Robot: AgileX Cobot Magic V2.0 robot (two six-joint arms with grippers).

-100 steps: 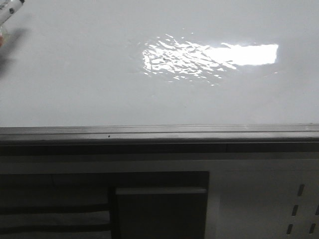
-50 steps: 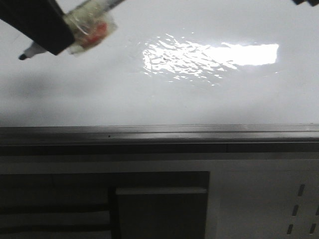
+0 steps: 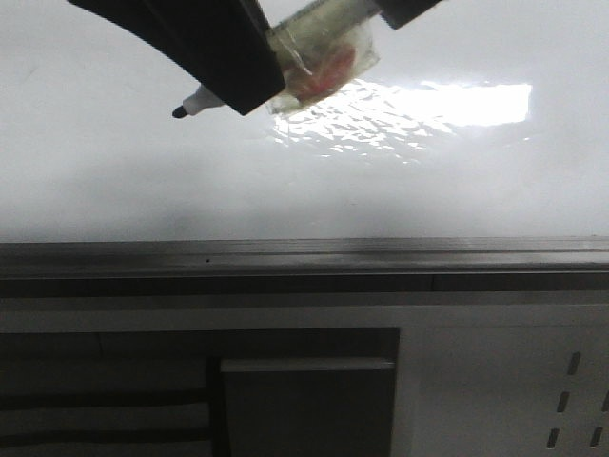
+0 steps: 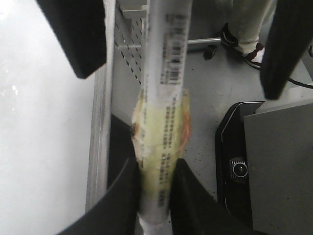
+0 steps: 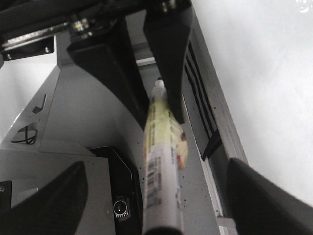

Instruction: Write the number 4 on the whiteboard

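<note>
Left gripper (image 3: 249,81), black fingers pinched on a white barcode-labelled marker (image 4: 164,98) wrapped in yellowish tape, hangs over the far part of the glossy white-grey whiteboard (image 3: 114,181) (dark tip pointing left, contact unclear). Right gripper (image 5: 156,196) spread wide around the marker's rear. Bare board reaches the grey metal rail (image 3: 304,255); no number 4 visible.

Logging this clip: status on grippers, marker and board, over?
Left gripper shut on marker; right gripper open around its tail. Tip above whiteboard, contact unclear. No number 4 visible. Nothing in the way.
</note>
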